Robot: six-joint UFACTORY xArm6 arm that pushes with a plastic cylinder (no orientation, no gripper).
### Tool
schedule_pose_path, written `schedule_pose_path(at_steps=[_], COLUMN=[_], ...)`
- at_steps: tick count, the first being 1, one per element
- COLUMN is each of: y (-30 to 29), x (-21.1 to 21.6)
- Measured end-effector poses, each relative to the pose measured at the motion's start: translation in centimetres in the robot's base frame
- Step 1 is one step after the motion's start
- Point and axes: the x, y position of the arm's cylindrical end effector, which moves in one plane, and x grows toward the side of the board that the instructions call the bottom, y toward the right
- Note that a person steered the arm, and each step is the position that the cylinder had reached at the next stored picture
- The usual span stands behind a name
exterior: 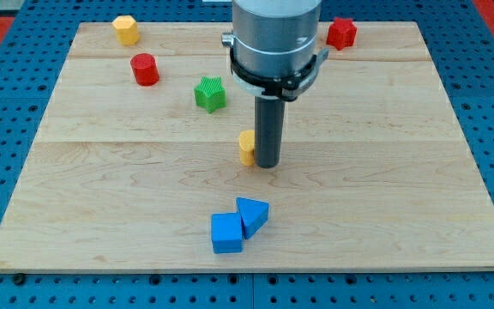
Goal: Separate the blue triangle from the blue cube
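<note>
The blue triangle (pixel 253 214) and the blue cube (pixel 226 233) lie touching each other near the view's bottom centre, the triangle up and to the right of the cube. My tip (pixel 268 165) rests on the board above them, about a block's length from the triangle. It stands right beside a yellow block (pixel 247 147), which is partly hidden behind the rod.
A green star-shaped block (pixel 210 93) lies up and left of the rod. A red cylinder (pixel 145 69) and a yellow hexagonal block (pixel 126 29) sit at the top left. A red block (pixel 341 33) sits at the top right. The wooden board (pixel 418 172) lies on a blue pegboard.
</note>
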Motion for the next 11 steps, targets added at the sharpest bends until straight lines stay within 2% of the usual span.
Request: schedule_pose_path(at_steps=[1,2,4,6,7,9,11], y=[-2.7,-1.6,4.9,2.3,-0.3,-1.7,-1.1], x=[-0.8,-0.4,8.5,13.2,12.4,8.7,5.6])
